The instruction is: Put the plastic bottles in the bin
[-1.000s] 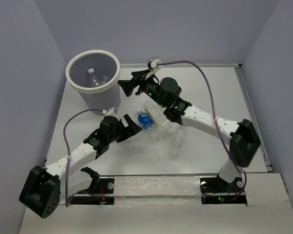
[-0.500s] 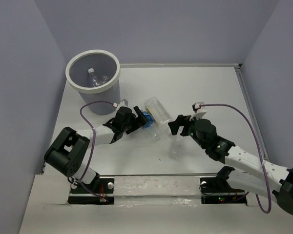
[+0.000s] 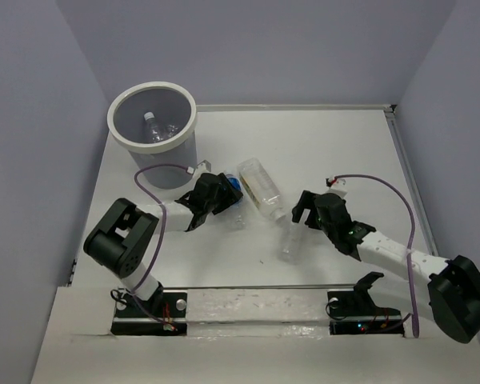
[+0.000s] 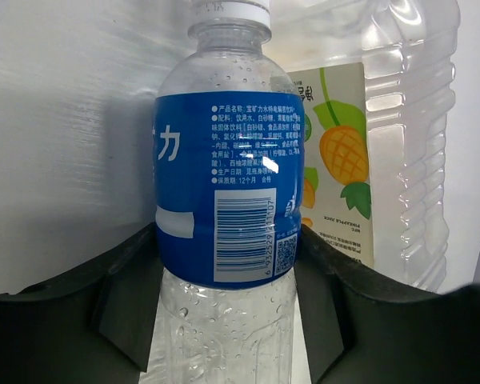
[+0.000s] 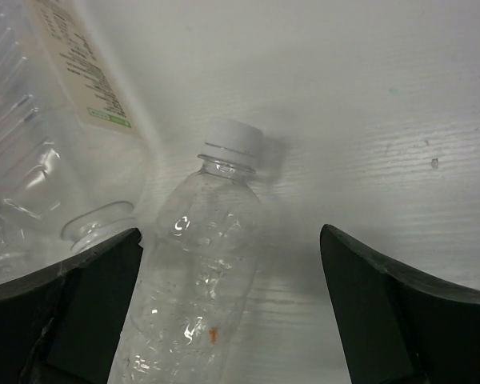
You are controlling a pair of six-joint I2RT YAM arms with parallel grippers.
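A blue-labelled bottle [image 4: 224,192] lies on the table, and my left gripper [image 4: 224,320] is shut on its body, a finger pressed against each side. From above, that gripper [image 3: 224,196] and bottle [image 3: 235,189] sit just right of the bin [image 3: 122,138]. The wider bottle [image 3: 262,189] with the yellow-orange label [image 4: 342,156] lies against the blue one. A slim unlabelled bottle [image 5: 204,272] lies between the wide-apart fingers of my open right gripper [image 5: 232,312], nearer the left finger and touched by neither. The bin holds a clear bottle [image 3: 150,126].
The neck of the wider bottle [image 5: 96,230] shows beside the slim one. Purple cables loop over both arms. The table's raised edge [image 3: 404,172] runs along the right, and grey walls close in the sides and back.
My left gripper reached the blue-labelled bottle and shut on it. My right arm swung from near the bin down to the slim bottle, and the wider bottle shifted slightly.
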